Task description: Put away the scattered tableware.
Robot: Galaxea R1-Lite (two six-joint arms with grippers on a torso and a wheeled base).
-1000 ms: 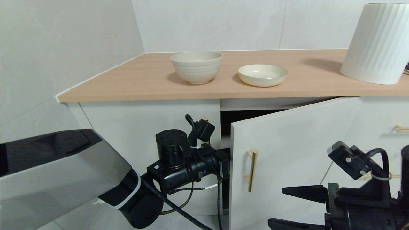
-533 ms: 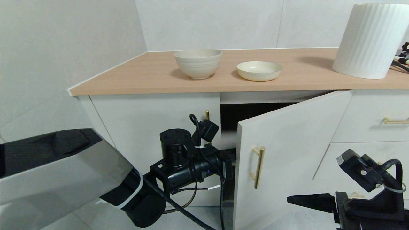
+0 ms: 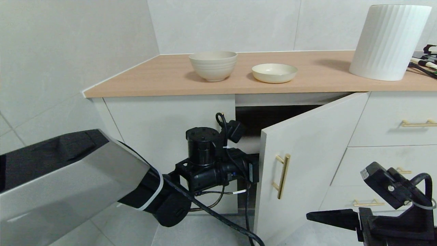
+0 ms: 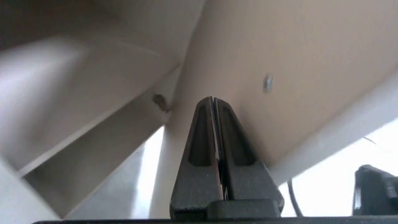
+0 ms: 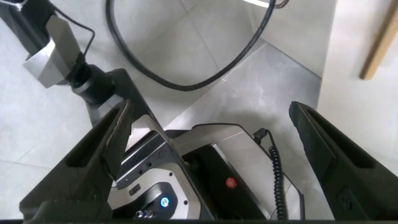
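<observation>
A cream ribbed bowl (image 3: 213, 65) and a shallow cream dish (image 3: 274, 72) stand side by side on the wooden countertop (image 3: 164, 80). Below them a white cabinet door (image 3: 307, 153) with a gold handle (image 3: 282, 176) stands partly open. My left arm's wrist (image 3: 218, 167) sits at the door's free edge, its fingers hidden behind the door. In the left wrist view my left gripper (image 4: 212, 102) is shut, its tips against the door's inner face. My right gripper (image 5: 211, 155) hangs open low in front of the door, over the floor, holding nothing.
A tall white ribbed container (image 3: 389, 41) stands at the counter's right end, with dark utensils (image 3: 423, 61) behind it. Drawers with gold handles (image 3: 418, 123) lie right of the open door. A tiled wall closes the left side. The cabinet's inside is dark.
The head camera has drawn back, so the counter looks smaller. The cabinet door has swung further open, with my left arm moving along with its edge. My right gripper sits lower in view.
</observation>
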